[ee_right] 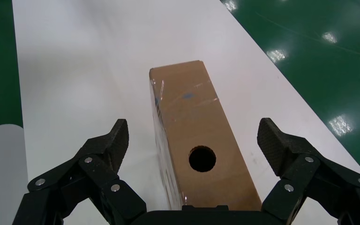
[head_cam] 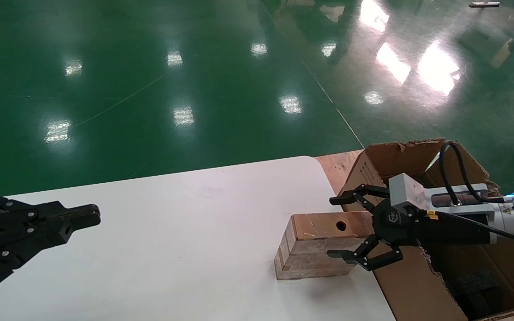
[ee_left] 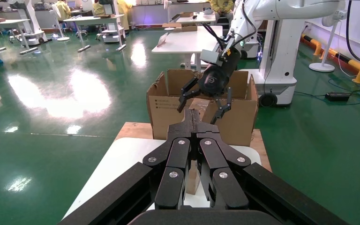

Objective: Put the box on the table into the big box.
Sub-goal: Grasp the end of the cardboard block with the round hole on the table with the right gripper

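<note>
Reaching in from the carton side, the right gripper (head_cam: 345,227) hung at the near end of the box (head_cam: 317,245), its fingers spread wide and holding nothing. One finger stood on each side of the box's end, both clear of the cardboard; the right wrist view showed daylight between each pad and the striped sides, with the round hole in the top face lying just ahead of the palm.

The box (ee_right: 197,136) sat flat on the table (head_cam: 172,249), close to the edge nearest the big box (head_cam: 417,285), almost against that carton's wall. The carton stood open beside the table, torn flaps up, something dark at its bottom.

The left gripper (head_cam: 67,223) was parked well away over the far side of the table, fingers pressed together, empty.

To my eye the job stood at the grasp: lined up, not yet closed. The next move, I judged, called for the fingers to come in squarely on the two long sides, then a lift high enough to clear the carton's ragged flap before swinging over. A grip so near one end might let the far end droop, so a firm squeeze seemed wise.
</note>
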Controlling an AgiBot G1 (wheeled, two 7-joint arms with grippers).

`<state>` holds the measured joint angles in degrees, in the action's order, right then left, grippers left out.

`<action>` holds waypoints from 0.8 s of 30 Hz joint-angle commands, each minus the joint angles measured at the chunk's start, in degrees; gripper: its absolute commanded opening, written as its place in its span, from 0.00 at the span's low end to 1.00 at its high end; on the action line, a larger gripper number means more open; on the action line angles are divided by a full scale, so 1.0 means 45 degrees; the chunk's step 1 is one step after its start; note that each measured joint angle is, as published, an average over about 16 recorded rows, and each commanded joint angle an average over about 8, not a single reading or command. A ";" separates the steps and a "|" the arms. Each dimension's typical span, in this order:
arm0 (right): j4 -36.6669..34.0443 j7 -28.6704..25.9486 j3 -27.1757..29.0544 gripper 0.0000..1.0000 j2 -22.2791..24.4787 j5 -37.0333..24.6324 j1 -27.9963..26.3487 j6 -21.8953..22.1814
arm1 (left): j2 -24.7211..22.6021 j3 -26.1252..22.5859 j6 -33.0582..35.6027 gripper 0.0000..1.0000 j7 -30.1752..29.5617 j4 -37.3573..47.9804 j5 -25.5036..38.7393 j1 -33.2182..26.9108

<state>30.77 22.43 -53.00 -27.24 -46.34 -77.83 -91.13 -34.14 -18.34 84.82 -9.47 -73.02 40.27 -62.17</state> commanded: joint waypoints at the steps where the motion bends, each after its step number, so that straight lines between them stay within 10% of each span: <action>1: -0.0069 0.0060 -0.0171 1.00 -0.0018 0.0072 -0.0057 0.0007 | 0.0000 -0.0001 0.0000 0.00 0.0000 0.0000 -0.0001 0.0000; 24: -0.0442 0.0569 -0.1875 1.00 -0.0001 0.1022 -0.0427 -0.0004 | 0.0004 -0.0009 -0.0004 0.00 0.0005 0.0000 -0.0006 -0.0002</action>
<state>28.78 24.93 -61.39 -27.32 -41.86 -79.86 -91.13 -34.13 -18.38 84.80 -9.45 -73.02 40.24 -62.18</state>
